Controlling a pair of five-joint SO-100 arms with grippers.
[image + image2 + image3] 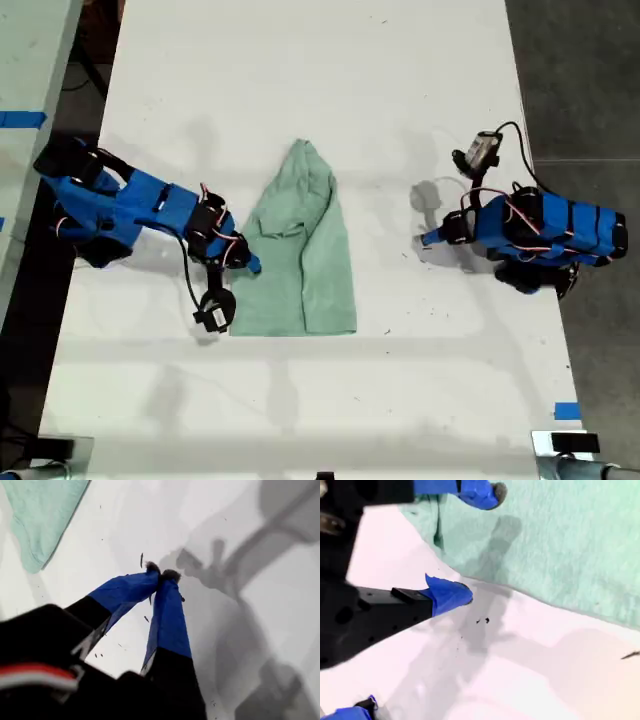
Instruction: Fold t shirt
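Note:
The t shirt (300,260) lies on the white table (300,80) as a pale mint-green, wrinkled strip that narrows toward the far end. My second gripper (250,263) is open at the shirt's long edge on the exterior view's left. In the second wrist view one of the fingertips (487,491) is over the t shirt (560,545), the other on bare table, and my second gripper (475,542) straddles the hem. My first gripper (428,238) is shut and empty on the exterior view's right, a gap away from the cloth. In the first wrist view my first gripper (160,575) is over bare table, the t shirt (40,515) well off.
Dark floor (580,80) runs along the table's edge at the exterior view's right. A second pale surface with blue tape (22,120) sits at the exterior view's left. Another blue tape mark (566,410) is near the front corner on the exterior view's right.

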